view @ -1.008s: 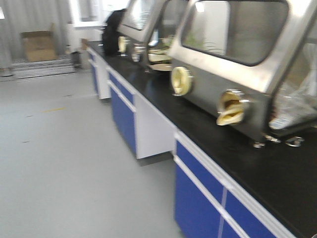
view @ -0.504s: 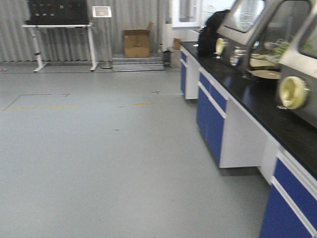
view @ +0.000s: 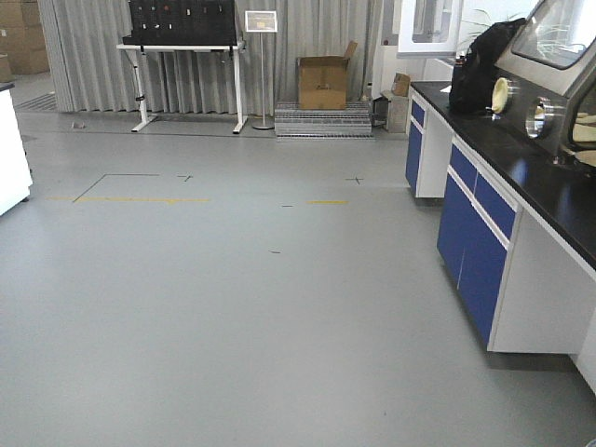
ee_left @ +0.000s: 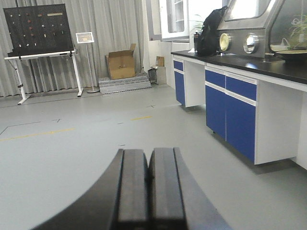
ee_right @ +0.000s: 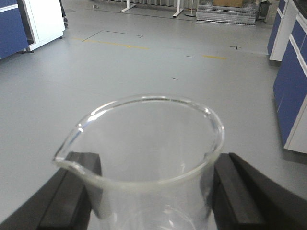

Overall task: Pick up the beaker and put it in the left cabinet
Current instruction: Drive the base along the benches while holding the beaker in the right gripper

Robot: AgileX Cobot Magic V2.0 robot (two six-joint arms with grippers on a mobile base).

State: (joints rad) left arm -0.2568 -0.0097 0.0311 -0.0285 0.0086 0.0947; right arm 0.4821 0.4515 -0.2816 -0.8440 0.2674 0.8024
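**While the base faces open floor, the beaker sits in the right claw**

Where the right wrist view looks down, the beaker (ee_right: 144, 158) fills the foreground, its clear rim up and its pour spout turned to the lower left of that view. The right gripper (ee_right: 152, 194) is closed on it: one black finger (ee_right: 72, 191) presses the glass on the spout side and the other touches the opposite wall, so the claw is open only as wide as the beaker's body. Grey floor (ee_right: 144, 57) shows past the rim and through the glass.

The left gripper (ee_left: 149, 187) has its two black pads brought fully together with nothing between them.

Ahead in the front view lies the floor with a yellow tape line (view: 130, 199). A black-topped bench (view: 540, 177) with blue doors (view: 475, 233) runs along the right side, with a black backpack (view: 480, 65) on its far end. A cardboard box (view: 323, 84) and a pegboard stand (view: 182, 28) are against the curtained back wall.
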